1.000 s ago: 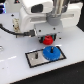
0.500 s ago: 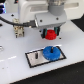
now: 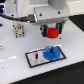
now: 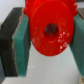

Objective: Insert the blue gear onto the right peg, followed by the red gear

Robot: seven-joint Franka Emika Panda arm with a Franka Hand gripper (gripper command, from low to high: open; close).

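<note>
Blue gear sits on the grey plate, lower centre of the exterior view, toward the plate's right end. Appears seated on the right peg; peg top visible through its hub hole. First half of task looks done.

Red gear held in the gripper, upper centre right, above the blue gear and apart from it. Wrist view: red gear clamped between the two teal pads, hub hole facing the camera.

Left: lower red onto the same peg over the blue.

Other peg barely readable, a thin dark mark. Arm cut off at top. Blur hides gear teeth.
</note>
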